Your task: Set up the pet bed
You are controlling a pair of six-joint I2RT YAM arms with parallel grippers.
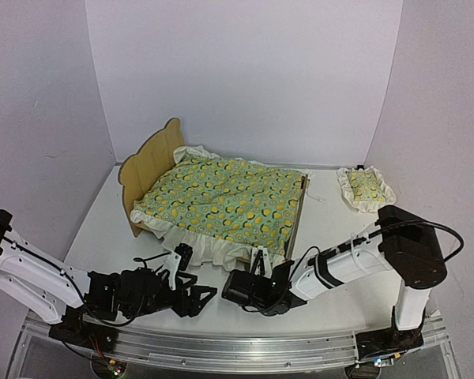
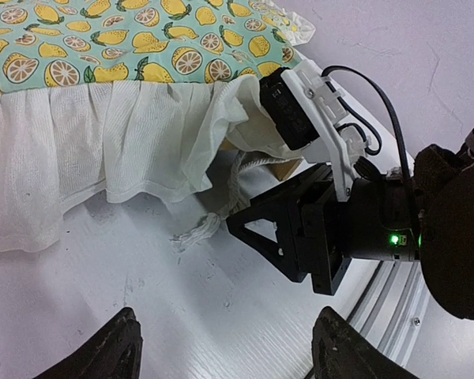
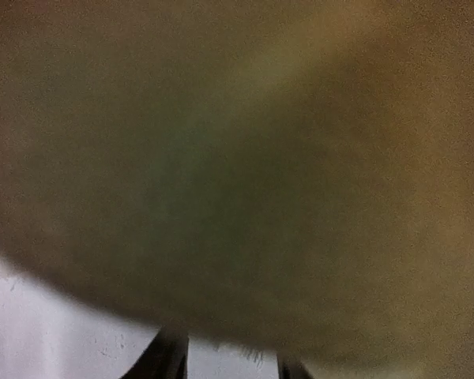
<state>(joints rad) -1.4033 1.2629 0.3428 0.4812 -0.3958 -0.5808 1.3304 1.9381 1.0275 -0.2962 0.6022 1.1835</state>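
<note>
Hovering low at the near edge of the table [image 1: 103,229], the left gripper [image 1: 204,298] spreads its jaws wide, holding nothing. The right gripper [image 1: 257,264] noses under the ruffle of the blanket [image 1: 221,197] at the near corner of the pet bed [image 1: 150,170], its jaws part open, though there's no telling whether they are moving. The pet bed sits mid-table, with the pillow [image 1: 363,188] well off to the right.

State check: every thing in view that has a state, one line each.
pet bed: upright on the table, top covered by the blanket.
blanket: spread over the bed, near ruffle hanging down to the table.
pillow: off the bed, lying on the table to its right.
left gripper: jaws open, empty, low over the table.
right gripper: tips tucked into the near ruffle; jaws part open; whether they are moving cannot be told.
</note>
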